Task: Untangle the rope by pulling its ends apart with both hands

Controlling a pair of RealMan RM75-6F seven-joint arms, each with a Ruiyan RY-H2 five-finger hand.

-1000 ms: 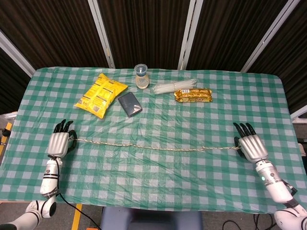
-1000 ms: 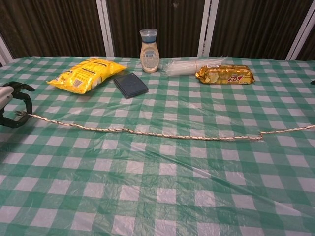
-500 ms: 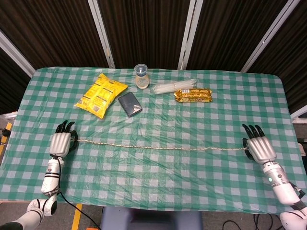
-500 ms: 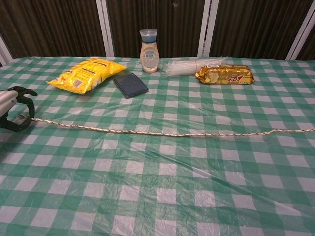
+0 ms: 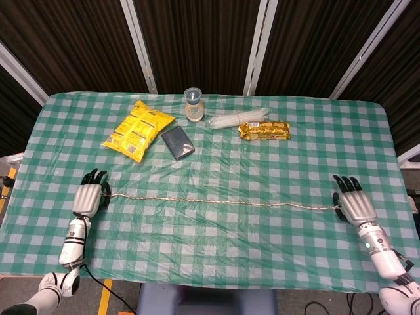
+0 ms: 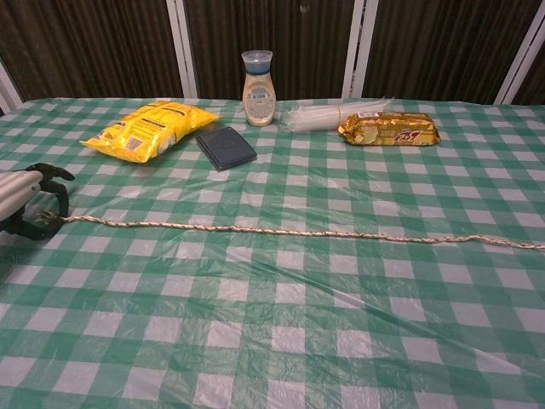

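The rope [image 5: 216,201] is stretched nearly straight across the checked tablecloth [image 5: 262,249], a pale braided cord without loops. Its left end is pinched by the left hand [image 5: 88,196], whose fingers are curled round it; its right end is gripped by the right hand [image 5: 354,205]. Well behind it are seen a yellow snack bag [image 5: 139,129], a dark wallet [image 5: 177,142], a bottle [image 6: 258,77], clear plastic-wrapped sticks [image 5: 237,118] and a gold biscuit pack [image 6: 389,129]. The right hand is shown only by the head view.
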